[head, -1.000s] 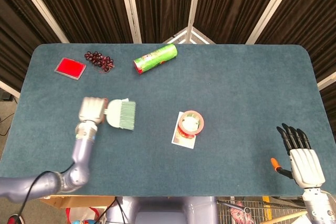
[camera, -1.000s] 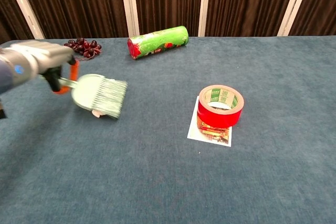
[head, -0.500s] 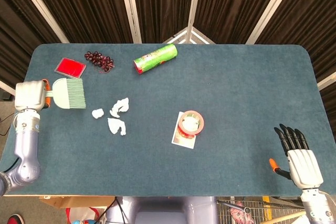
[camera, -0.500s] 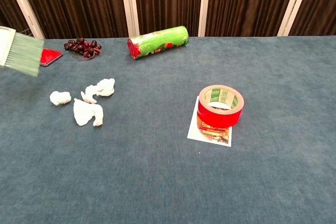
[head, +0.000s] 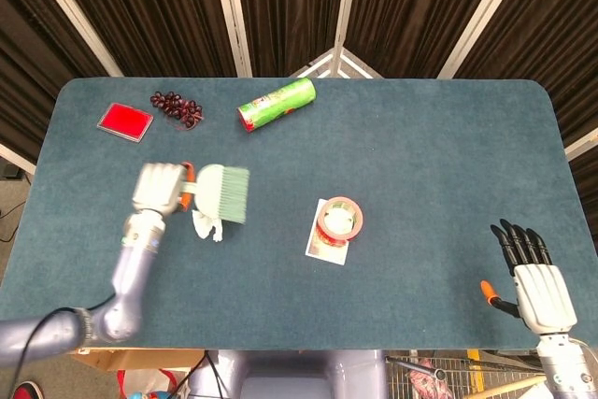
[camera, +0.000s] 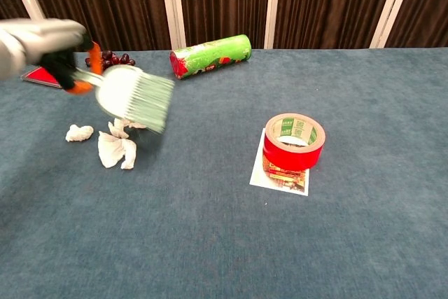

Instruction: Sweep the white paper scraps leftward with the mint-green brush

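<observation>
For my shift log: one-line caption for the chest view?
Left hand holds the mint-green brush above white paper scraps, red tape roll to the right.

Mint-green brush (camera: 136, 98), white scraps (camera: 115, 149), red tape roll (camera: 294, 141), teal table (camera: 210, 229).

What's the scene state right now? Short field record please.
left hand: holds the mint-green brush by its handle, bristles raised over the scraps
right hand: holds nothing, fingers apart, at the near right table edge
white paper scraps: clustered at table left, by the brush
red tape roll: on a printed card, centre
green can: lying on its side, far side
</observation>
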